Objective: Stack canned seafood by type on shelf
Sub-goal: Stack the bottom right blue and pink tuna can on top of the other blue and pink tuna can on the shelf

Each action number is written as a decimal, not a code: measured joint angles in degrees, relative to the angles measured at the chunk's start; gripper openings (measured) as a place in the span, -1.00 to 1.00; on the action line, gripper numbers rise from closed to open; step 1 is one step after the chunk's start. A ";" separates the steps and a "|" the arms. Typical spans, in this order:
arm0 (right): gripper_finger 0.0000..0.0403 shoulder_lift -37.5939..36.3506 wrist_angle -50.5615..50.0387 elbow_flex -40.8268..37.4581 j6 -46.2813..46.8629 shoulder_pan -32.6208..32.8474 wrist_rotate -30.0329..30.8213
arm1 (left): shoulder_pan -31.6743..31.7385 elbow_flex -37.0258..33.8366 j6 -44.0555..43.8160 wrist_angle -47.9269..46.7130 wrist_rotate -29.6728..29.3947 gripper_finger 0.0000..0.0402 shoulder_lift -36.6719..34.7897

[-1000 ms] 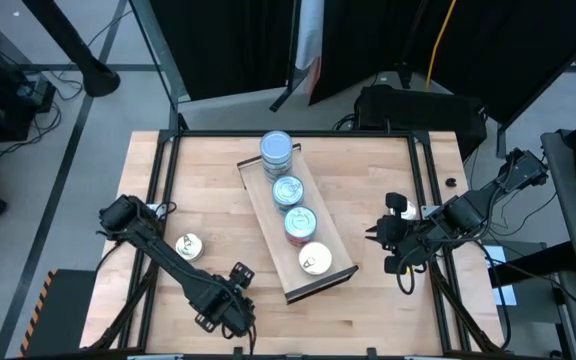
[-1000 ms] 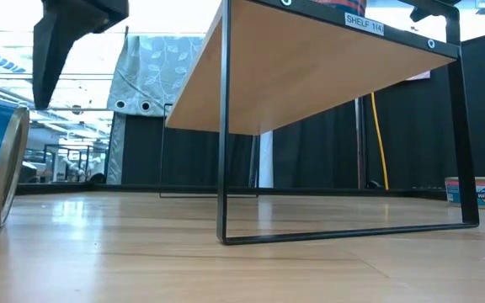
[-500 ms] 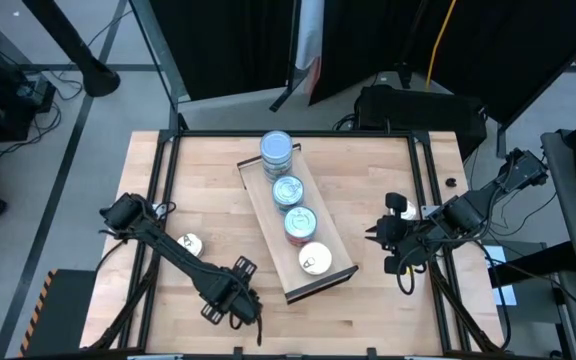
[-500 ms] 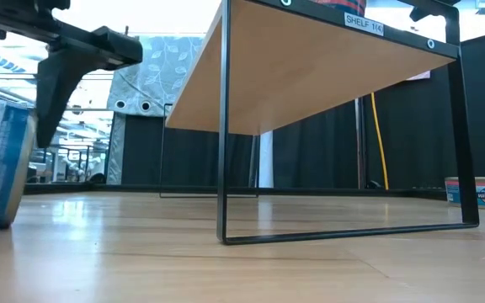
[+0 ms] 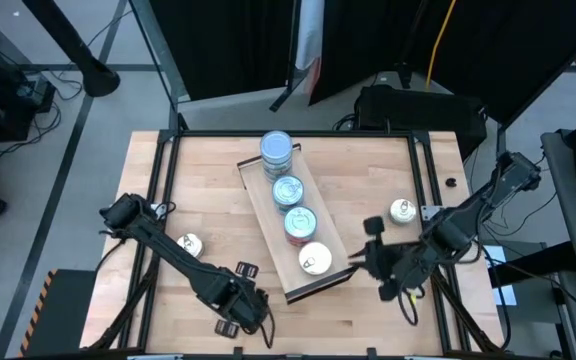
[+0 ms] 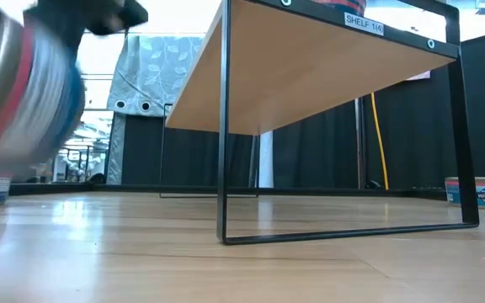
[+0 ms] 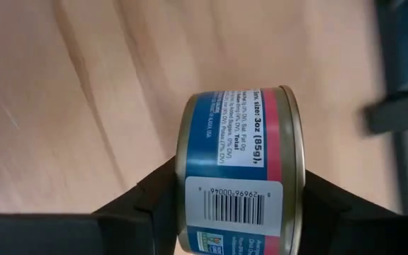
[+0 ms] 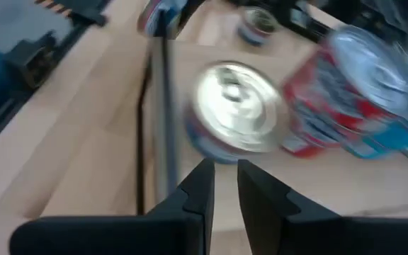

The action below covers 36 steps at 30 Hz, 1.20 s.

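We see the left gripper (image 7: 236, 205) low at the table's near edge, its dark fingers (image 7: 144, 202) clamped on a small round blue-and-pink labelled tin (image 7: 238, 170). The right gripper (image 8: 222, 184), fingers nearly together and empty, reaches toward the near end of the long light-wood shelf (image 5: 268, 195), beside a silver-topped tin (image 5: 314, 259).

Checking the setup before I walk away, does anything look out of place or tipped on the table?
Two tins sit loose on the tabletop off the shelf: one beside the left arm, one near the right arm. The left gripper holds a blue tin on its side.
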 joint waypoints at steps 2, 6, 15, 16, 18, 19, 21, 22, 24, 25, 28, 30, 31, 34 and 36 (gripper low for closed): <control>-0.74 1.52 1.18 0.00 -0.81 1.42 -0.41 | -0.42 3.67 -2.27 -0.02 -0.16 -0.06 -0.64; -0.75 4.59 2.94 0.00 -3.90 3.09 -3.26 | -1.46 12.76 -3.50 0.54 -2.78 -0.06 -2.46; -0.43 8.72 11.08 1.38 -38.60 11.93 12.48 | 1.51 31.01 -6.27 2.14 -6.05 -0.06 -3.15; -0.37 9.23 13.64 1.40 -45.37 13.45 17.86 | 2.21 32.19 -7.29 2.80 -5.12 -0.06 -3.15; -0.24 11.09 20.89 1.42 -58.90 15.62 28.42 | 3.85 34.22 -8.65 4.75 -2.88 -0.06 -3.15; -0.17 12.21 24.95 1.42 -66.09 16.20 32.85 | 4.71 34.96 -9.42 6.04 -2.09 -0.06 -3.15; -0.05 14.20 33.41 1.45 -79.80 16.76 38.34 | 6.60 35.71 -11.03 9.04 0.02 -0.06 -3.15; 0.01 14.99 36.36 1.62 -84.99 16.75 38.89 | 7.63 35.93 -12.22 10.57 1.63 -0.06 -3.15; 0.10 16.48 39.22 2.06 -90.79 16.42 37.27 | 9.82 35.96 -14.33 13.15 5.68 -0.06 -3.15; 0.15 17.46 41.35 2.38 -93.36 15.92 37.31 | 10.84 35.96 -15.71 13.64 7.60 -0.06 -3.15; 0.23 19.36 49.56 3.19 -100.05 14.60 36.79 | 13.58 35.96 -17.11 12.90 12.36 -0.06 -3.15; 0.25 19.78 54.59 3.87 -104.63 14.12 35.57 | 15.14 35.96 -17.12 11.46 14.88 -0.06 -3.12; 0.26 20.08 56.99 4.13 -106.80 14.10 35.36 | 15.96 35.96 -17.14 10.89 16.74 -0.06 -3.10; 0.26 20.48 61.99 4.20 -114.49 14.26 33.83 | 17.85 35.96 -18.60 9.81 21.79 -0.06 -3.10; 0.26 20.32 63.33 4.22 -118.71 14.14 32.53 | 18.67 35.96 -18.66 9.88 24.61 -0.06 -3.10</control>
